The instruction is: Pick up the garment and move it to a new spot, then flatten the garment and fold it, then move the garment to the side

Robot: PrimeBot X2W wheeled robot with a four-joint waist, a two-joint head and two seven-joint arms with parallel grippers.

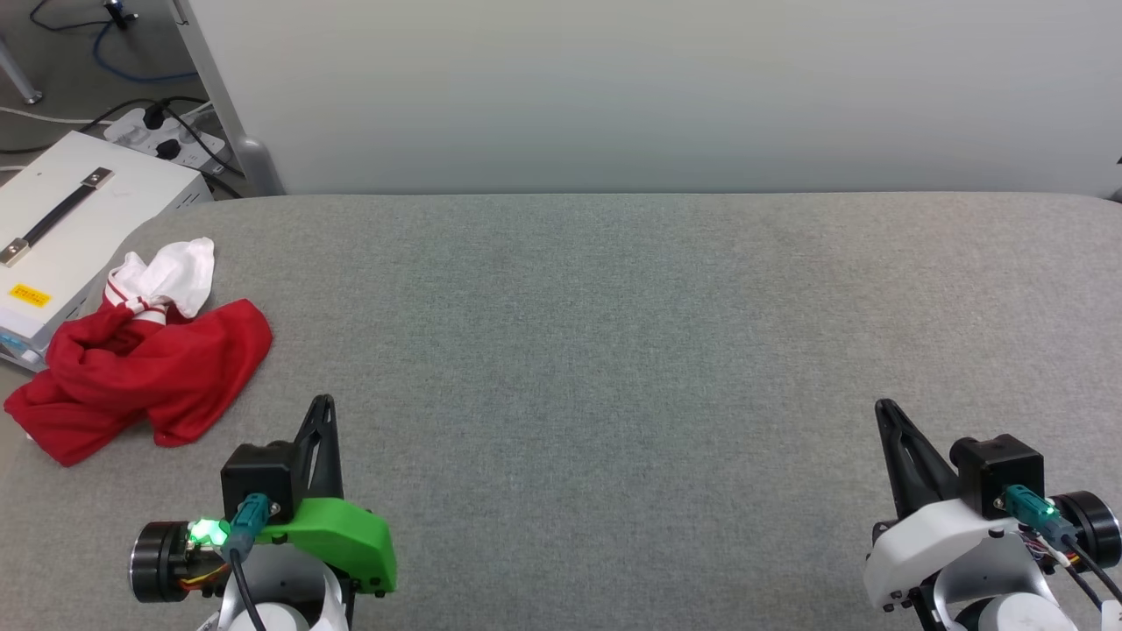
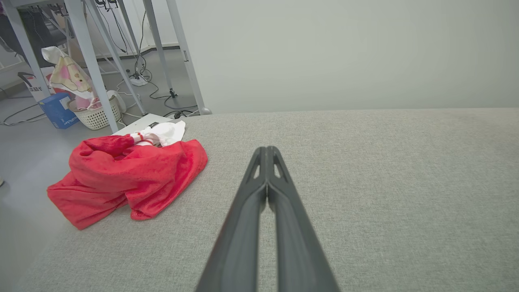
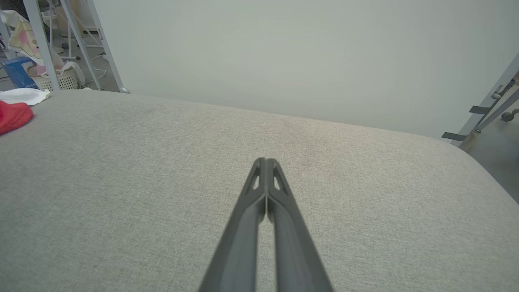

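The garment (image 1: 140, 368) lies bunched at far left, up-left of the nearer left gripper (image 1: 324, 403); right gripper (image 1: 884, 408) well apart, both sets of fingers clenched, empty.

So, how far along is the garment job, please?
Nothing looks done: the garment lies crumpled at the left edge of the table. Nothing is in hand: the left gripper and right gripper sit shut, apart from it. Picking up, flattening, folding and moving aside all remain.

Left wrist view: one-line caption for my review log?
Shut left gripper over the grey padded surface, crumpled red garment lying ahead to its left.
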